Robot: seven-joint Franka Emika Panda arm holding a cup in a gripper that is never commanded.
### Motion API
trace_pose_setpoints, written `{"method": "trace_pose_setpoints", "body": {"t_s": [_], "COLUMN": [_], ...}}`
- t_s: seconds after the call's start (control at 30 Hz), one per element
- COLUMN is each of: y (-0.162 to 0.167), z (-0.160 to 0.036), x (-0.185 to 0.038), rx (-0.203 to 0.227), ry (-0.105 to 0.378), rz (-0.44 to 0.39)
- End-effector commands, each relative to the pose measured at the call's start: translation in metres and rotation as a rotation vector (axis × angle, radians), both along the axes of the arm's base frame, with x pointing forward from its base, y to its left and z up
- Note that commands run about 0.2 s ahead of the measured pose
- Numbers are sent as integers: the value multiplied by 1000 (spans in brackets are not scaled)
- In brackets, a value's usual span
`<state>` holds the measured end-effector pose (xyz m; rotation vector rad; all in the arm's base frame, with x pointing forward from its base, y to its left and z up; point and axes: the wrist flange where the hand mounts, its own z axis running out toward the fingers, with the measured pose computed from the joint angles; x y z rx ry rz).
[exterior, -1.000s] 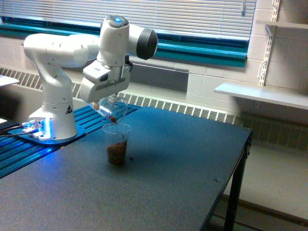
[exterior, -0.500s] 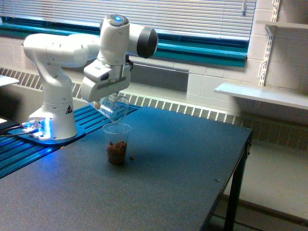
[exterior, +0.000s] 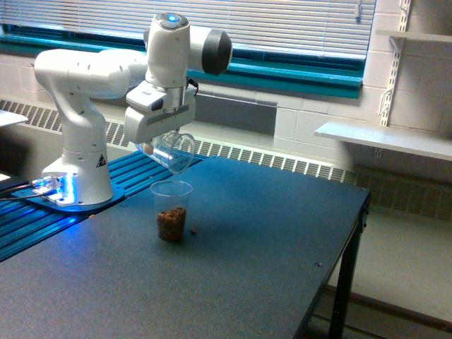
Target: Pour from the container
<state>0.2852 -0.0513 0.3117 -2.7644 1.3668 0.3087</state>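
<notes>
**Tilted jar held above a part-filled cup**

The container [exterior: 174,150] — a clear, rounded plastic jar with a wide mouth — hangs in the air in my grasp, tipped well over so that its open mouth faces down and toward the exterior view's right. Its wall looks clear throughout; I can make out no brown bits inside it from this view. It sits directly above the cup [exterior: 171,209], with a plain gap of air between its lower lip and the cup's rim.

My gripper [exterior: 157,145] clasps the jar from its closed end, the jaws drawn in against its sides. The fingertips themselves are largely hidden behind the hand housing and the jar's wall, so how wide they stand cannot be read beyond the jar's own breadth.

The cup is a clear tapered plastic drinking cup, standing upright on the dark table [exterior: 254,247]. A layer of brown nut-like bits fills its lower part — about the bottom half. One stray brown bit [exterior: 193,231] lies on the tabletop just beside the cup's base, on the exterior view's right.

My white arm rises from a base [exterior: 76,185] mounted on a blue ribbed platform [exterior: 32,219] at the table's far left corner. Behind it run a window with closed blinds [exterior: 282,25] and a teal sill [exterior: 296,78]; white wall shelves [exterior: 385,138] hang at the exterior view's right.
</notes>
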Motion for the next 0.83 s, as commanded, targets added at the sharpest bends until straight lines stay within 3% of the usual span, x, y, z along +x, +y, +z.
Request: {"method": "trace_pose_setpoints", "body": {"t_s": [0.03,0.83], "y": [1,14], "z": [15,37], "x": [11,18], "rx": [11,60], "ry": [-62,-145], "rz": [-33,-19]}}
